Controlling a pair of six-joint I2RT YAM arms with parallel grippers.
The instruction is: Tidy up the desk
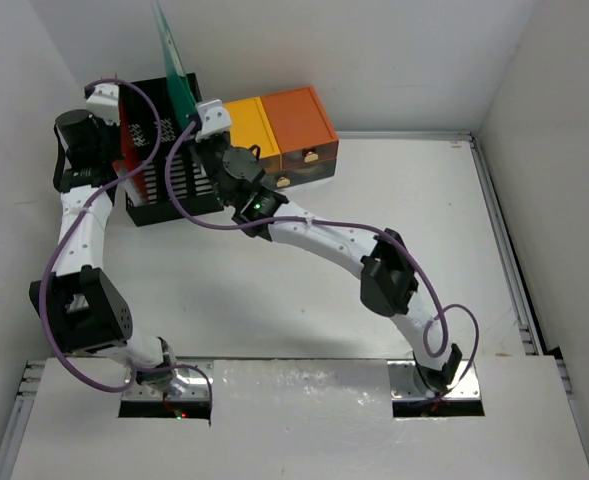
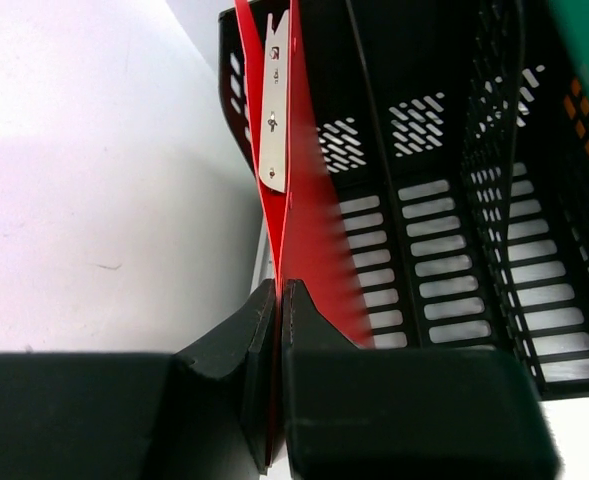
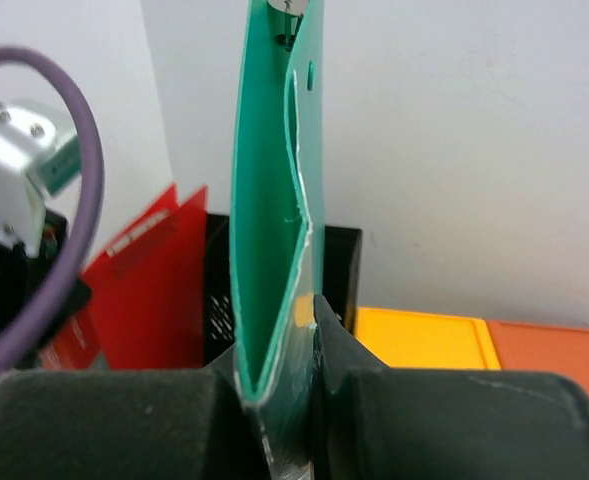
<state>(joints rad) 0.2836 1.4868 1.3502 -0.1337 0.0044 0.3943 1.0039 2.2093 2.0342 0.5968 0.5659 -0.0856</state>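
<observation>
On the white desk [image 1: 304, 330], a black mesh file rack [image 1: 169, 165] stands at the back left. My left gripper [image 1: 109, 100] is shut on a red folder [image 1: 134, 125] standing in the rack's left slot. In the left wrist view the jaws [image 2: 279, 288] pinch the red folder's [image 2: 309, 240] edge above the rack [image 2: 444, 230]. My right gripper [image 1: 206, 118] is shut on a green folder [image 1: 174, 65] held upright over the rack's right side. In the right wrist view the green folder [image 3: 269, 220] rises from between the fingers [image 3: 274, 335].
A yellow box [image 1: 246, 125] and an orange box [image 1: 299, 125] sit right of the rack against the back wall. White walls close in the desk at the back and both sides. The right arm [image 1: 344, 245] stretches across the middle of the desk.
</observation>
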